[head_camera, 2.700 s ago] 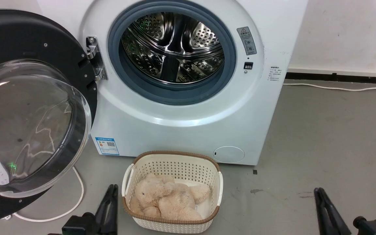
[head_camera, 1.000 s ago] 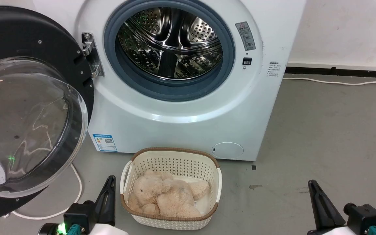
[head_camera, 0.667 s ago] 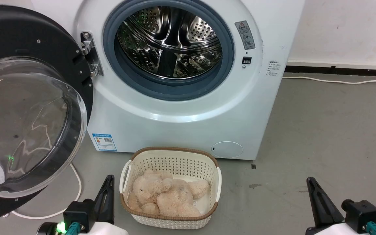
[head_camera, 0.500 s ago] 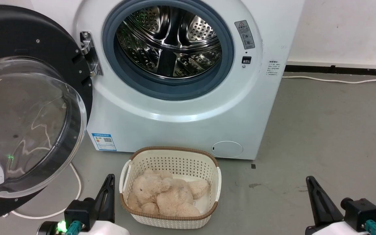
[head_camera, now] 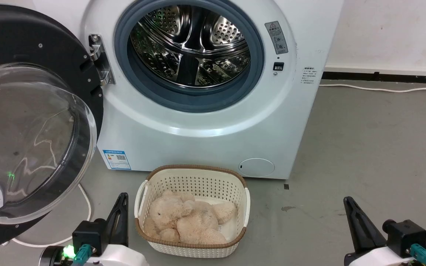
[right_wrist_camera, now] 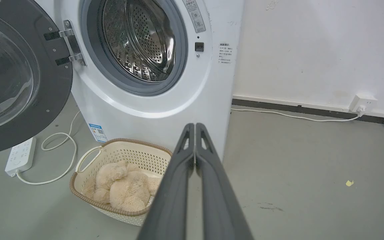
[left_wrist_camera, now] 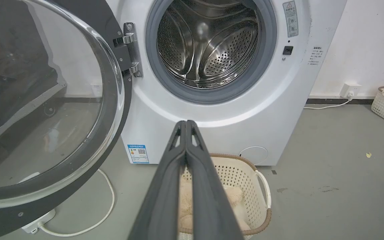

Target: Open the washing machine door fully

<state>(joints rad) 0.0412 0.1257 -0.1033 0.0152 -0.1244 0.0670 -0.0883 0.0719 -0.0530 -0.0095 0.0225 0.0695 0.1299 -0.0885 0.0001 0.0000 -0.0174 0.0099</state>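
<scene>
**Both tools higher in the head view; door stands swung wide at the left**

Compared with 2.7 s ago, the left tool (head_camera: 123, 197) and the right tool (head_camera: 347, 202) stand higher in the head view, and their pale forearms now show at the bottom edge. The whole picture has also shifted a little, so the camera has moved. The door keeps its place against the machine.

1. Door (head_camera: 31, 129): swung out on its hinge (head_camera: 100, 59) at the left edge of the washing machine (head_camera: 198, 140) and well clear of the opening. Its inner face and glass bowl are turned toward the robot.
2. Opening: uncovered. The steel drum (head_camera: 190, 44) and the grey gasket (head_camera: 194, 105) are in plain sight.
3. Left tool: low at the left, just beside the basket (head_camera: 198, 168) and apart from the door. The wrist view shows its fingers pressed together with nothing between them.
4. Right tool: low at the right over the bare floor (head_camera: 364, 147), well apart from the machine. Its fingers are likewise pressed together and hold nothing.
5. Basket: on the floor just in front of the machine, with a plush toy (head_camera: 187, 221) lying inside.
6. White cable (head_camera: 87, 210): it runs on the floor beneath the door to a power strip (right_wrist_camera: 20, 156).
</scene>
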